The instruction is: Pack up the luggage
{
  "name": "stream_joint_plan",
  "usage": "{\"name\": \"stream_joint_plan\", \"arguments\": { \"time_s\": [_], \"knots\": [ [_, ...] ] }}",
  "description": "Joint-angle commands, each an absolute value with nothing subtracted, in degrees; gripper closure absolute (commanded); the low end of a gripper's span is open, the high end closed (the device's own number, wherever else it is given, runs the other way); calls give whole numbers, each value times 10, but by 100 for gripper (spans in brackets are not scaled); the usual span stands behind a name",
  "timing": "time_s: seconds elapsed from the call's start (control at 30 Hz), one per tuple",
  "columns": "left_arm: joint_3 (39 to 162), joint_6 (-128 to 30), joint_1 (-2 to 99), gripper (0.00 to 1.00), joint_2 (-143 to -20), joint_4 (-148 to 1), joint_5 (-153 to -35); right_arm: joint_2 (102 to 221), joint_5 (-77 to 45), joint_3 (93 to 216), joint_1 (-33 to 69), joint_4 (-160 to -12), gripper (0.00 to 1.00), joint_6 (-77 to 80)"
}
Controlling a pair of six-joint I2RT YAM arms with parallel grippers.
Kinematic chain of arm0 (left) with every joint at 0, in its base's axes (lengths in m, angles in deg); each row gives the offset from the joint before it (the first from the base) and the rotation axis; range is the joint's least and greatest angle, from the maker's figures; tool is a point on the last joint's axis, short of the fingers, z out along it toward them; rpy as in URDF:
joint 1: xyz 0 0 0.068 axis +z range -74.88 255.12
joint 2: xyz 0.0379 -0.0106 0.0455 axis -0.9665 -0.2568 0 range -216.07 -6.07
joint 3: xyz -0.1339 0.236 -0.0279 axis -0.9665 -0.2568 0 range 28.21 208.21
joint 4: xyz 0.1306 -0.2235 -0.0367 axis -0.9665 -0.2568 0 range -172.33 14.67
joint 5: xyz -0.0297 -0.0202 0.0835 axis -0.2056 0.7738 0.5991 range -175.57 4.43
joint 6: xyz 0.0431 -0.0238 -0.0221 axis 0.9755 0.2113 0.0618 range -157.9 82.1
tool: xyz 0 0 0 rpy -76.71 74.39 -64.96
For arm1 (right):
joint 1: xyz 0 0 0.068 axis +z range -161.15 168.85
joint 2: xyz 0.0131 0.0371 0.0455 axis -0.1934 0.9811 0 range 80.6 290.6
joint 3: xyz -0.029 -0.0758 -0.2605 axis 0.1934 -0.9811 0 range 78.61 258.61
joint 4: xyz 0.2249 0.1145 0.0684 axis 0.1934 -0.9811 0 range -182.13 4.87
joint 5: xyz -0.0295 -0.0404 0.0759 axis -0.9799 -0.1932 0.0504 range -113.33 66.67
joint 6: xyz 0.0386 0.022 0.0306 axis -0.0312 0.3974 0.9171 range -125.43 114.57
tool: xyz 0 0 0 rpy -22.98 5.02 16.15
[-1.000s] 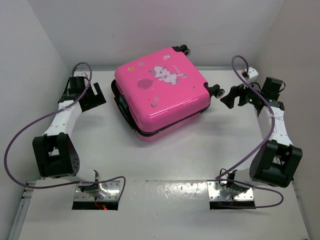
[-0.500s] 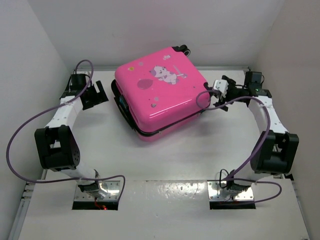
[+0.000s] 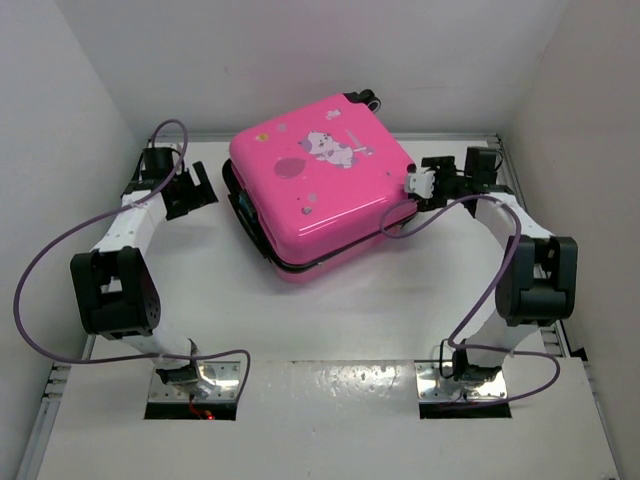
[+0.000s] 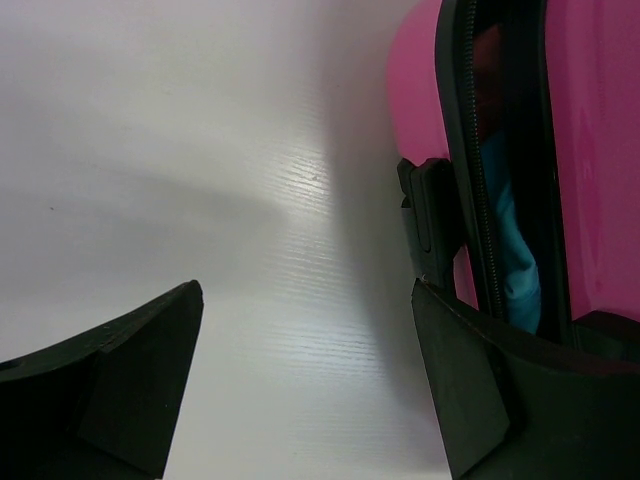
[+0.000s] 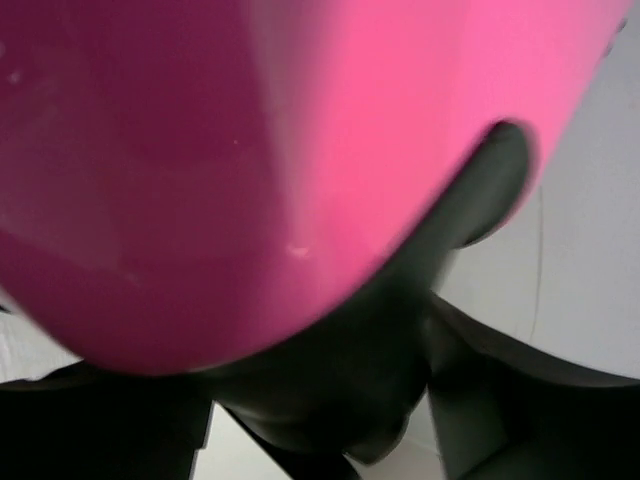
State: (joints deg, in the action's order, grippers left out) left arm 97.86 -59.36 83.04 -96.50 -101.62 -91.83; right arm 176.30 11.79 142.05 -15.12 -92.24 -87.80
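White walls (image 3: pixel 300 50) close in three sides of a white table (image 3: pixel 330 300), seen from above. Toward the upper centre of that view lies the luggage (image 3: pixel 320 185), a bright pink hard-shell case resting flat on the table and turned at an angle, so that one corner points to the lower middle of the frame. Its lid faces up and bears a white cartoon animal (image 3: pixel 335 148) and a few small decals. A black wheel (image 3: pixel 368 98) shows at its far edge, near the back wall. The two shells lie together, with a dark seam running round the side.

In the left wrist view this seam (image 4: pixel 465 150) fills the upper right of the frame, with a blue-green patch (image 4: pixel 505 220) showing behind it and a black block (image 4: pixel 432 225) fixed to the pink side.

At the case's right corner the right gripper (image 3: pixel 425 185) presses in close. Its own camera sees pink shell across most of the frame and a dark rounded part (image 5: pixel 400 350) just below, between the fingers; whether the jaws have hold of it cannot be told.

The left gripper (image 3: pixel 195 190) sits at the upper left, just beside the case's left edge. Its fingers (image 4: pixel 130 370) are spread wide over bare table and hold nothing.

Purple cables (image 3: pixel 40 260) loop out from both arms toward the frame's lower corners.
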Motion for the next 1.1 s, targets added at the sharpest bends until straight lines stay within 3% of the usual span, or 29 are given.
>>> {"name": "stream_joint_plan", "arguments": {
  "time_s": [0.0,0.07,0.17,0.2,0.3,0.43,0.57,1.07],
  "knots": [
    [999,-595,828,10,-965,-1003,-923,1774,145,1422,-150,-823,31,-923],
    [999,-600,828,10,-965,-1003,-923,1775,159,1419,-153,-802,42,-919],
    [1005,-601,828,10,-970,-1003,-923,1770,181,1405,-161,-728,69,-881],
    [1005,-601,828,10,-970,-1003,-923,1770,183,1395,-161,-686,82,-850],
    [1005,-601,828,10,-970,-998,-923,1768,192,1366,-162,-533,98,-785],
    [1005,-601,822,10,-982,-998,-923,1775,191,1364,-154,-345,100,-717],
    [1005,-612,822,10,-982,-998,-918,1779,184,1387,-134,-266,100,-665],
    [976,-624,817,8,-966,-998,-923,1864,190,1334,-154,-198,99,-736]
  ]
}}
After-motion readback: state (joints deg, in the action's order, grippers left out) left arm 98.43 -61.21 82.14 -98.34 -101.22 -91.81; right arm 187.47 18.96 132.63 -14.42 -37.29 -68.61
